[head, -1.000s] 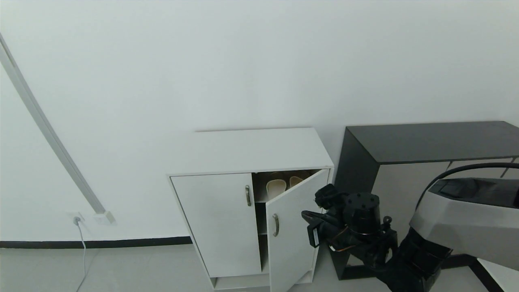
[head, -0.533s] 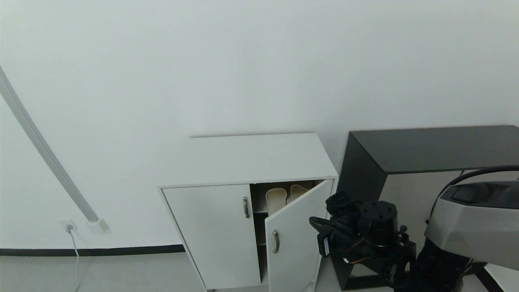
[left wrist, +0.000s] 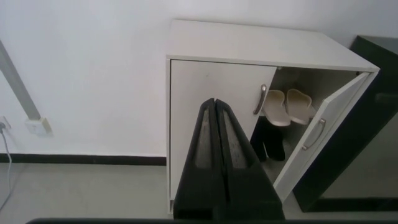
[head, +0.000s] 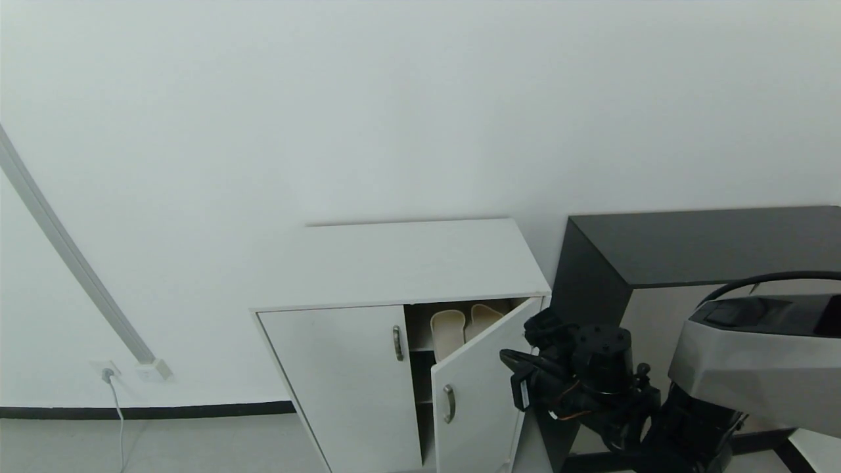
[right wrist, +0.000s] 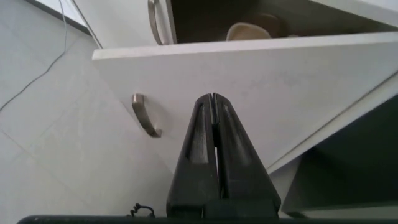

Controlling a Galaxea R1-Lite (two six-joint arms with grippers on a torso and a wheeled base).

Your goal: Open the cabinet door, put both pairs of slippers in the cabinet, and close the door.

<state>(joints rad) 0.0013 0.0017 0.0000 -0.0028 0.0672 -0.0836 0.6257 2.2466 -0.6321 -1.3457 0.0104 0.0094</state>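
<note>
Head camera moved, so the whole view shifted: cabinet (head: 407, 263) now sits lower and larger in frame, its foot cut off. We can't call any real swing of the right door (head: 476, 387) or shift of the right gripper (right wrist: 213, 99) against it.

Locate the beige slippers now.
Head view, lower centre: the beige slippers sit on the top shelf inside the cabinet, behind its half-open right door.

- Your cabinet (head: 407, 263) stood against the wall, its left door (head: 341, 387) closed and its right door (head: 476, 394) ajar.
- You could see beige slippers (head: 449, 327) on the upper shelf inside.
- Your right tool (head: 511, 361) sat just beside the right door's outer face, with the dark desk (head: 696, 243) behind it.
</note>
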